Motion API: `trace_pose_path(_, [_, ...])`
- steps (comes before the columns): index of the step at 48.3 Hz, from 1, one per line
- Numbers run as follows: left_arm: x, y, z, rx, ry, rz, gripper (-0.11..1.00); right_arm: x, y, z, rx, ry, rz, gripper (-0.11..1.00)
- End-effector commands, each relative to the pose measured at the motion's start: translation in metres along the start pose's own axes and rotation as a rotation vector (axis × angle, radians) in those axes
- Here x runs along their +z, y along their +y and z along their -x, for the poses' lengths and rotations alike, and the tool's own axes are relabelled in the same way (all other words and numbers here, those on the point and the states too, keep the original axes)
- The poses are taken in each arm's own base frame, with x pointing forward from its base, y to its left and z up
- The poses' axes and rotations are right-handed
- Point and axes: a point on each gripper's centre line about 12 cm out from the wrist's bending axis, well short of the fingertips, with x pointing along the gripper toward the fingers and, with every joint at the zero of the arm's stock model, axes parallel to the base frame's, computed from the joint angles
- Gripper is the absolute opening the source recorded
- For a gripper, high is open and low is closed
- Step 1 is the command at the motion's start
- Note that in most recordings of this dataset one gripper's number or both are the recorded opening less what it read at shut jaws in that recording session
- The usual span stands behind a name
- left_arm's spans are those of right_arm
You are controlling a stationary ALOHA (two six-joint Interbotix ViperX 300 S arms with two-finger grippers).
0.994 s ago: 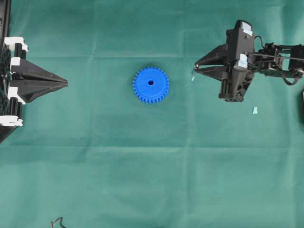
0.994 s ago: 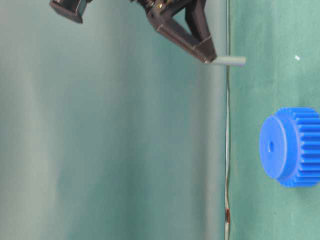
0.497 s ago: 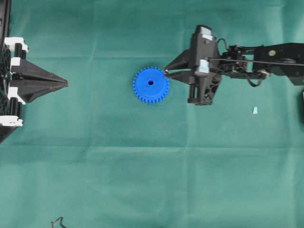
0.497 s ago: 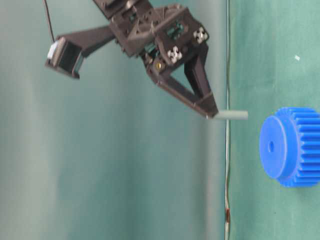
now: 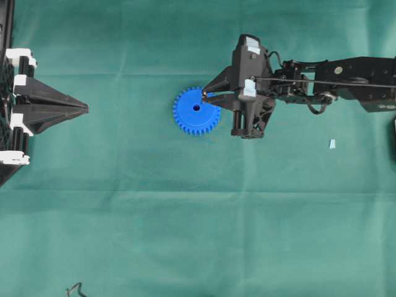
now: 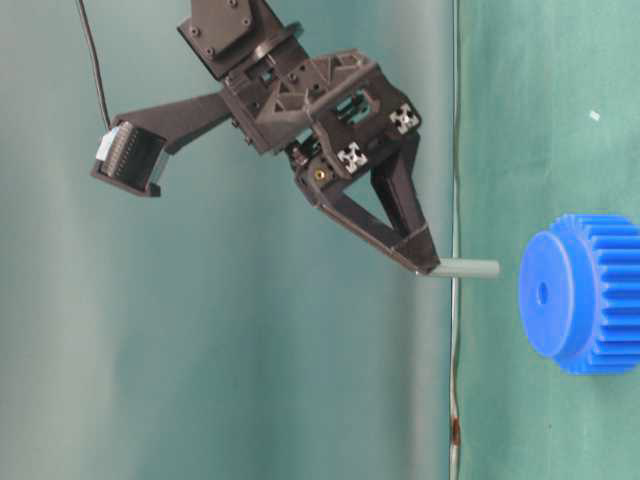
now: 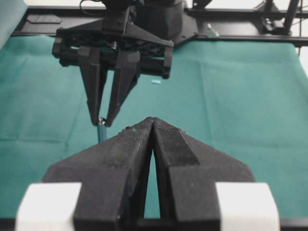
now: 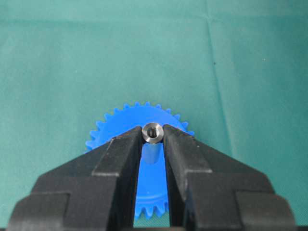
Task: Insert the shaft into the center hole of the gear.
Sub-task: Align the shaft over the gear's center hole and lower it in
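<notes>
Blue gear (image 5: 196, 111), grey shaft (image 6: 468, 268), green cloth (image 5: 185, 216).

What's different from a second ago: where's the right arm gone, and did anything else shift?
The right gripper, shut on the shaft, has travelled left in the overhead view to hang over the gear, near its upper right rim; the shaft is not yet in. Gear and the shut left gripper stayed put.

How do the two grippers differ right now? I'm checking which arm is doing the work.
The right gripper is shut on the shaft, while the left gripper is shut on nothing. The right gripper hangs over the rim of the gear with its arm stretched out from the right edge; the left gripper sits at the left edge, well away from the gear. Both are black, with tapered fingers pointing toward the middle of the green cloth.
</notes>
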Motion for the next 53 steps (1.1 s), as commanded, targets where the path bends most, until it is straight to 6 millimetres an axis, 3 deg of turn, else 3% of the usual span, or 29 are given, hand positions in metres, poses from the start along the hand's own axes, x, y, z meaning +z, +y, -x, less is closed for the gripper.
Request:
trace_pose_path(1, [0.01,0.0,-0.002,-0.002,-0.026,-0.002,0.0,0.014,0.003,-0.002,0.006,-0.047,0.001,0.17])
trace_pose_path(14, [0.01,0.0,-0.002,-0.002,-0.026,-0.002,0.0,0.007,0.004,-0.015,0.007,-0.041,-0.009,0.17])
trace_pose_path(53, [0.009,0.0,-0.003,-0.002,-0.021,0.0,0.0,-0.002,0.002,-0.023,0.001,-0.052,-0.025,0.17])
